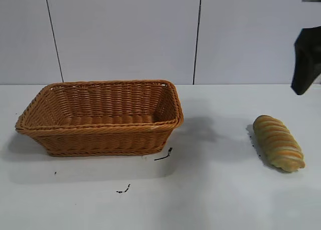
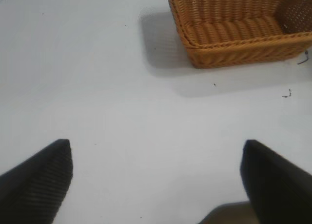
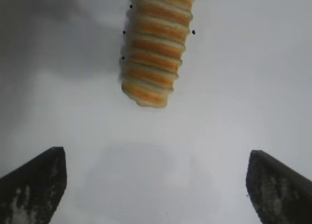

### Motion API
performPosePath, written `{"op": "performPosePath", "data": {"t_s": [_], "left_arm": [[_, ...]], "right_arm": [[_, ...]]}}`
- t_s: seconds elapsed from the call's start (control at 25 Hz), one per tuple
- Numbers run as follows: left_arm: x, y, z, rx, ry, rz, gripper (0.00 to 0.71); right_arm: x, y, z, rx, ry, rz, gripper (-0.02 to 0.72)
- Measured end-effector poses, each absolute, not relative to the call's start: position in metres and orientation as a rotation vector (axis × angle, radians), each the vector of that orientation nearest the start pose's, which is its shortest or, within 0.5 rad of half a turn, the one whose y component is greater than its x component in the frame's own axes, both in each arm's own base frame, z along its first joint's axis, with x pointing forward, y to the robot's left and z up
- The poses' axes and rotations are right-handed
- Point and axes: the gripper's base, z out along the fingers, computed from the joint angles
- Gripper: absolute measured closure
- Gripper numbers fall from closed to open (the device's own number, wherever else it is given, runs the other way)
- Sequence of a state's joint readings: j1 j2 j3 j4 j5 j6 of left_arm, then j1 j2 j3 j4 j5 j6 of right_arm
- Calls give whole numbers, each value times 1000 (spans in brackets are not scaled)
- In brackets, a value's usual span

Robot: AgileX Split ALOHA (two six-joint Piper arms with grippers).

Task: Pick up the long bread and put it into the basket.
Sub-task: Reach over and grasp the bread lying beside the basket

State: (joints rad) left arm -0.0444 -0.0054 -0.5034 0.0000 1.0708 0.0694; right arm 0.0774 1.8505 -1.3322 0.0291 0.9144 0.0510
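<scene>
The long bread (image 1: 278, 142), a golden-tan ridged loaf, lies on the white table at the right; the right wrist view shows the long bread (image 3: 156, 48) ahead of the fingertips. My right gripper (image 3: 156, 153) hangs above the table short of the loaf, open wide and empty; one dark finger (image 1: 306, 59) shows at the exterior view's right edge. The orange-brown wicker basket (image 1: 100, 127) stands at the left, with nothing in it. My left gripper (image 2: 157, 145) is open over bare table, well apart from the basket (image 2: 239, 48).
A few small dark marks (image 1: 163, 156) lie on the white table (image 1: 215, 190) in front of the basket. A pale panelled wall (image 1: 125, 34) closes the back.
</scene>
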Motion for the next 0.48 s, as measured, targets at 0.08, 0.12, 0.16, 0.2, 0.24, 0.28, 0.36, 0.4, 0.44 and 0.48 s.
{"op": "performPosePath", "data": {"t_s": [0.08, 0.12, 0.16, 0.2, 0.24, 0.28, 0.36, 0.4, 0.44, 0.48], "left_arm": [[-7, 0, 277, 116, 2042, 16, 14], [-7, 0, 277, 116, 2042, 16, 14], [-7, 0, 277, 116, 2042, 16, 14], [-7, 0, 277, 116, 2042, 16, 14], [-7, 0, 277, 116, 2042, 16, 14], [-7, 0, 277, 116, 2042, 16, 14], [-7, 0, 277, 116, 2042, 16, 14], [-7, 0, 277, 116, 2042, 16, 14], [-7, 0, 277, 116, 2042, 16, 14], [-7, 0, 277, 116, 2042, 16, 14]], "right_arm": [[379, 31, 197, -20, 2939, 45, 10], [382, 31, 189, -23, 2952, 39, 10], [385, 31, 182, -23, 2963, 36, 10], [388, 30, 175, -20, 2967, 36, 10], [390, 30, 168, -22, 2972, 32, 10], [392, 30, 160, -23, 2978, 27, 10], [396, 29, 149, -20, 2983, 26, 10], [397, 29, 143, -19, 2989, 25, 10], [398, 29, 137, -19, 2998, 23, 10], [398, 29, 132, -19, 3008, 22, 10]]}}
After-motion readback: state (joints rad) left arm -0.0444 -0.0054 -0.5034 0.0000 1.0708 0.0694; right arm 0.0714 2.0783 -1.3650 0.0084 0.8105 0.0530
